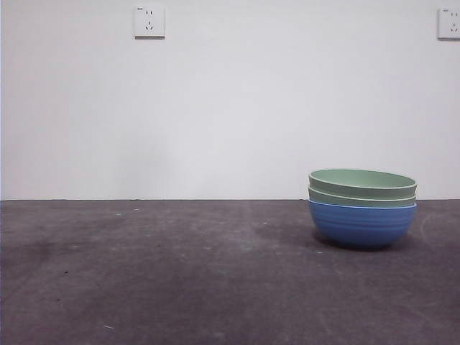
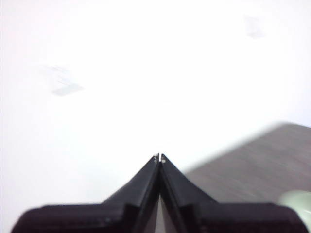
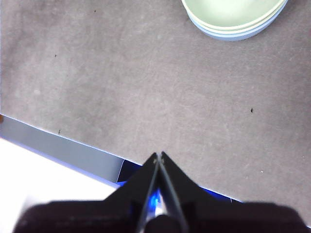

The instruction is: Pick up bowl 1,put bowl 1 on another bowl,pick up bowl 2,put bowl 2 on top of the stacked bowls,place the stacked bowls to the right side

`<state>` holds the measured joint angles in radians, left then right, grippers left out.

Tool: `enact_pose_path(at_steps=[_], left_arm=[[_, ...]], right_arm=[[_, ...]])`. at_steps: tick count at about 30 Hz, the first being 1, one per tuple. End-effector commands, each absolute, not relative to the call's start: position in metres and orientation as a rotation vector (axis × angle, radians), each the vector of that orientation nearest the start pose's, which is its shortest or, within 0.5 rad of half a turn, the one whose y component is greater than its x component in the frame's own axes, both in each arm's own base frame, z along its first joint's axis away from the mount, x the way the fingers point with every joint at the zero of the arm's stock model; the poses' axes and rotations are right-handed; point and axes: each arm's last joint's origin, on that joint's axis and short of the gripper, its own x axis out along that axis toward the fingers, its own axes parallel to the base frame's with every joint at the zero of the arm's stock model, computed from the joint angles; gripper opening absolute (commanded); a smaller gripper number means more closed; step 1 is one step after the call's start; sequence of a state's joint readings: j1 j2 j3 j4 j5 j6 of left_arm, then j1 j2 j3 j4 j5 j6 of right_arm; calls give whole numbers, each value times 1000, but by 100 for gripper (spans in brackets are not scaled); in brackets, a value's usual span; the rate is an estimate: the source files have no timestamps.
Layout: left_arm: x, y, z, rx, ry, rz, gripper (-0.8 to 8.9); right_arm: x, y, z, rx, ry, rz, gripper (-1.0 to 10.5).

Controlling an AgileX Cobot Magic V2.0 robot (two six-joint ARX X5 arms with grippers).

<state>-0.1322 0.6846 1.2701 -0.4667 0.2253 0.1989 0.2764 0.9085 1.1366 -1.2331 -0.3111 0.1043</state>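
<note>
The stacked bowls (image 1: 362, 208) are sitting on the table's (image 1: 180, 273) right side, blue one underneath. Left gripper (image 2: 159, 158) and right gripper (image 3: 159, 155) are both hanging clenched, holding nothing, well apart from them.

No readable text, label or number anywhere.

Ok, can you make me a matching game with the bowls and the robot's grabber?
Things:
1. blue bowl
2. top green bowl
3. right gripper
4. wall socket

Clues:
A. shut, holding nothing
B. at the bottom of the stack
C. high on the white wall
D. sits highest in the stack

Pairs: 1-B, 2-D, 3-A, 4-C
</note>
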Motion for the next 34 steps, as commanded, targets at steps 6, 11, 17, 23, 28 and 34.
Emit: enact_pose_path(at_steps=[6,11,17,23,28,34], left_arm=[[85,-7,359,195,-173,-198,-4],[86,-3,301,145,-143,-165,-3],[91,0,241,84,-64,-73,-3],[93,1,204,74,-11,-40,-3],[96,1,182,70,30,-40,-3],[97,1,159,6,70,-44,-3]], right_arm=[[127,45,343,100,1046,486,3],[127,45,343,100,1047,486,3],[127,45,343,100,1047,486,3],[127,45,343,100,1047,486,3],[127,45,343,100,1047,486,3],[127,45,343,100,1047,486,3]])
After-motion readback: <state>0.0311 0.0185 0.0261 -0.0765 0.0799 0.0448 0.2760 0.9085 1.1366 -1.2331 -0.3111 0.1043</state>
